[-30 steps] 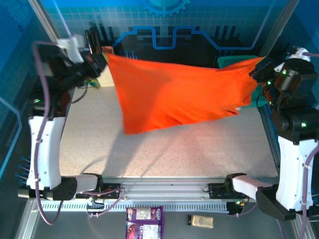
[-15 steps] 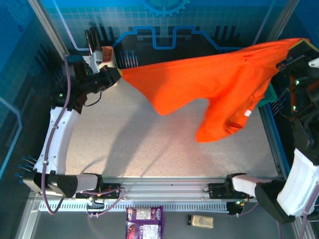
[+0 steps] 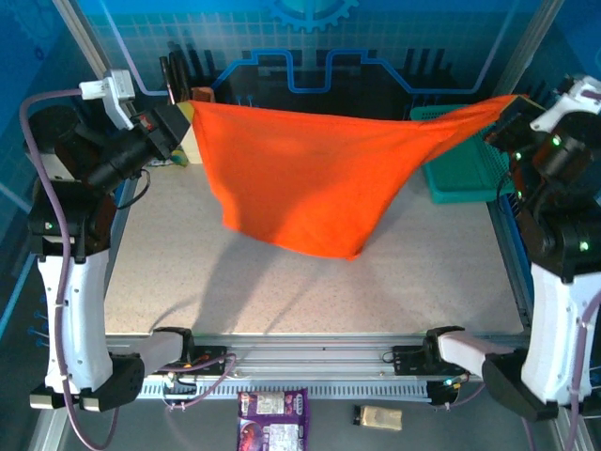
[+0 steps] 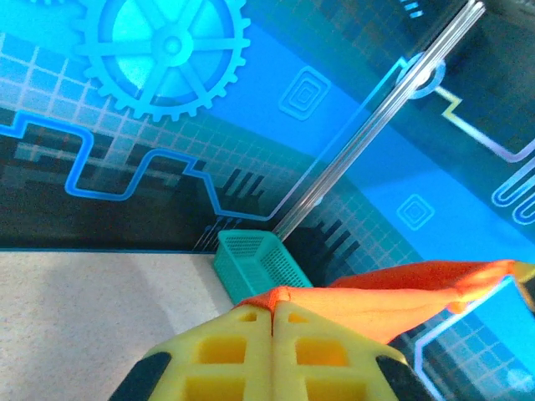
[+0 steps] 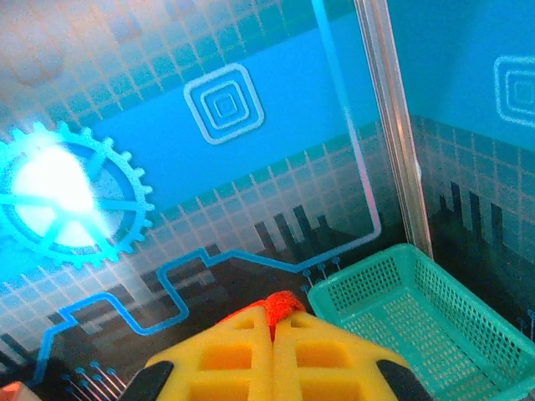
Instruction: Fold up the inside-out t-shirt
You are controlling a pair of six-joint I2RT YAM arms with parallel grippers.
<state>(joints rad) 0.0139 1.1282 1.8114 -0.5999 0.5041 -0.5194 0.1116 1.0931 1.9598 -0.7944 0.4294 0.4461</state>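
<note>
Speckled beige tabletop (image 3: 282, 282) inside blue circuit-print walls. Yellow fingertips of left gripper (image 4: 272, 313) pressed together on a pinch of orange hem. Same at right gripper (image 5: 273, 322), with a small orange nub squeezed between the tips.

Outward from both: plain bright orange soft-cloth t-shirt (image 3: 300, 178) strung between left gripper at ten o'clock and right gripper at two o'clock, belly sagging toward centre, apparently hanging off the table.

Half a second back, bunched and flung high toward two o'clock, left arm drawn inward; now pulled wide again. Reads as a shake-out: cloth opened, no fold made yet, laying flat likely next.

From overhead: whole span and sag. From the wrists: the pinch itself, plus teal plastic mesh basket (image 5: 401, 317) beyond the fingertips.
</note>
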